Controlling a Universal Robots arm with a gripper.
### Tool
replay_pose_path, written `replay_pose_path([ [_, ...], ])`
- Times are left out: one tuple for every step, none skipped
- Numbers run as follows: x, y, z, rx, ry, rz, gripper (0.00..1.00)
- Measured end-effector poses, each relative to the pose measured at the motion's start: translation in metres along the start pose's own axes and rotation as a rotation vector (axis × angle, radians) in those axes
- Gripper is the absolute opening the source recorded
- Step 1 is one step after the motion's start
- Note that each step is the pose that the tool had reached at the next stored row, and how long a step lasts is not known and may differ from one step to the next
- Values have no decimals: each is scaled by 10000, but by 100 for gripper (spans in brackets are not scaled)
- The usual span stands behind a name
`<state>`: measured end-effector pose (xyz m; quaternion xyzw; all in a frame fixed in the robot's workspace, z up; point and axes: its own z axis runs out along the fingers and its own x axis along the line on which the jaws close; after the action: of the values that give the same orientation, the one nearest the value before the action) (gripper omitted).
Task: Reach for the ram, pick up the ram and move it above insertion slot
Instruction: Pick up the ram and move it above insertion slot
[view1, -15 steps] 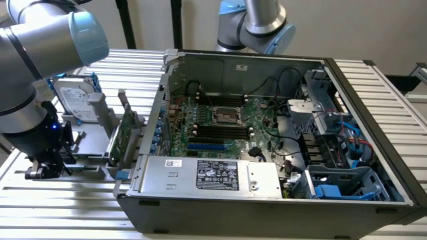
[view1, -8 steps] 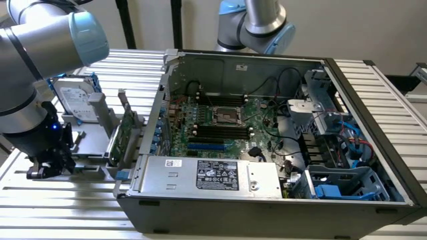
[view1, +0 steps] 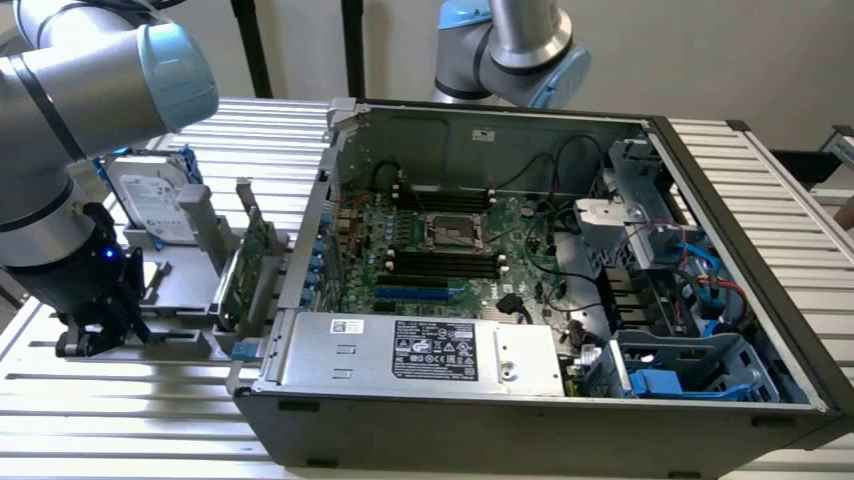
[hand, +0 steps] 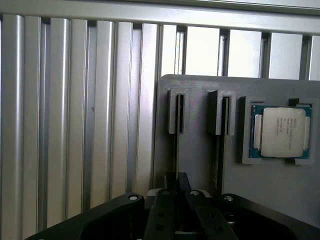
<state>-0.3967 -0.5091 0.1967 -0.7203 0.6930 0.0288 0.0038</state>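
**A:** Layout, largest first?
**B:** A slatted desk (view1: 134, 400) is seen under everything. An open computer case (view1: 747, 180) is set on it, from centre to the exterior view's right. The arm (view1: 67, 120) is bent down at the exterior view's left, on the near side.

**A:** Beside the case?
**B:** A grey holder (view1: 187, 300) is placed just beside the case, at the exterior view's left. A hard drive (view1: 144, 195) is stood upright at its far end. A green card (view1: 254, 265) is held upright between drive and case.

**A:** Insertion slot?
**B:** The insertion slot (view1: 441, 258) is found inside the case, among parallel black sockets, well apart from the gripper (view1: 91, 340).

**A:** The ram?
**B:** The ram (hand: 176, 150) is seen edge-on in the wrist view, seated in a slotted post of the holder. A second post is just beside it, then a processor chip (hand: 282, 131) in a recess.

**A:** Gripper state?
**B:** The gripper is positioned low at the holder's near end. It is clenched on the ram's edge, and the ram is not yet lifted out.
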Motion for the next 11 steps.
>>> replay_pose_path([
  [0, 0, 0, 0, 0, 0, 14],
  [0, 0, 0, 0, 0, 0, 14],
  [0, 0, 0, -1, 0, 0, 14],
  [0, 0, 0, 0, 0, 0, 14],
  [0, 0, 0, 0, 0, 0, 14],
  [0, 0, 0, 0, 0, 0, 14],
  [0, 0, 0, 0, 0, 0, 14],
  [0, 0, 0, 0, -4, 0, 14],
  [0, 0, 0, 1, -8, 1, 14],
  [0, -1, 0, 2, -14, 0, 14],
  [1, -1, -2, 3, -20, 0, 14],
])
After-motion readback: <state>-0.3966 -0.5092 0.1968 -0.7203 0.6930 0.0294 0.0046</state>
